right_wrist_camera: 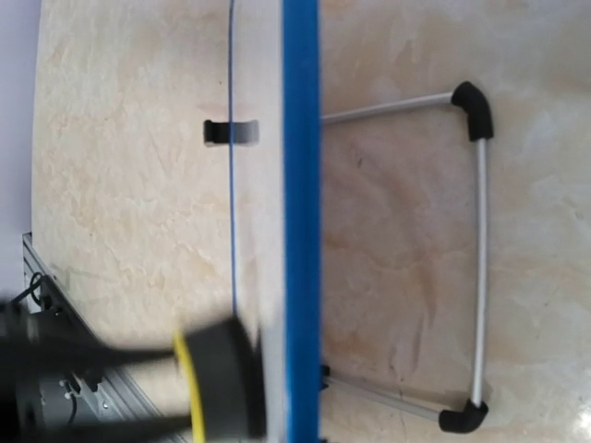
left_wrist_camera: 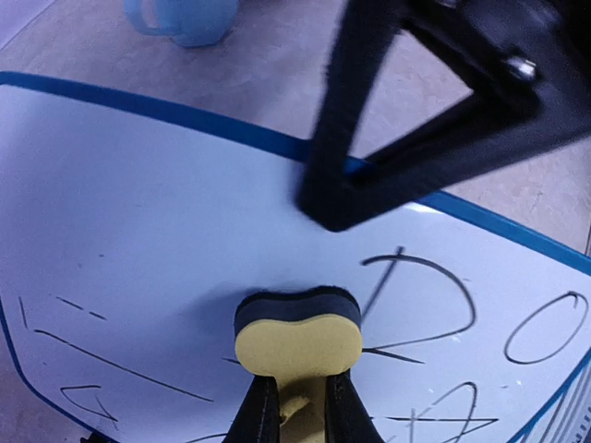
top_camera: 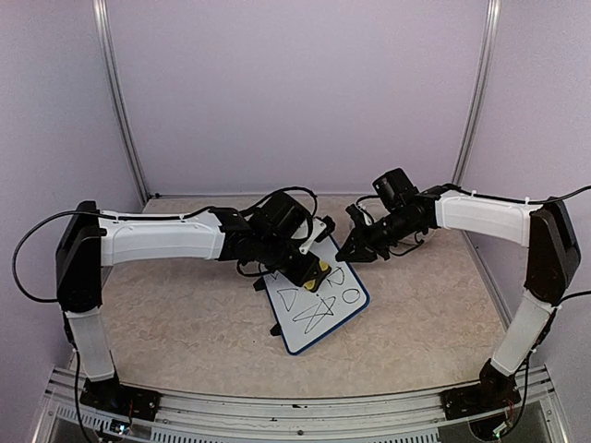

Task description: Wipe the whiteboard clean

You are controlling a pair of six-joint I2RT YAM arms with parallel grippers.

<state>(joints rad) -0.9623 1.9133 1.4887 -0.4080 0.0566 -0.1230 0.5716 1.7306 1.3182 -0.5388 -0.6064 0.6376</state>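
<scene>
mug point(left_wrist_camera: 181, 18) beyond whiteboard point(left_wrist_camera: 138, 231), inside unseen; left gripper point(left_wrist_camera: 297, 406) clamps eraser point(left_wrist_camera: 297, 341).

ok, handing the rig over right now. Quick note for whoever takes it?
Left claw: shut on the yellow eraser, dark felt side against the whiteboard, near its middle.
Right claw: shut on the far blue rim, apparently steadying the board.
Board: tilted, propped on its wire stand.
Done: eraser grasped and on the board.
Left: black scribbles cover much of the face and all need wiping.
</scene>
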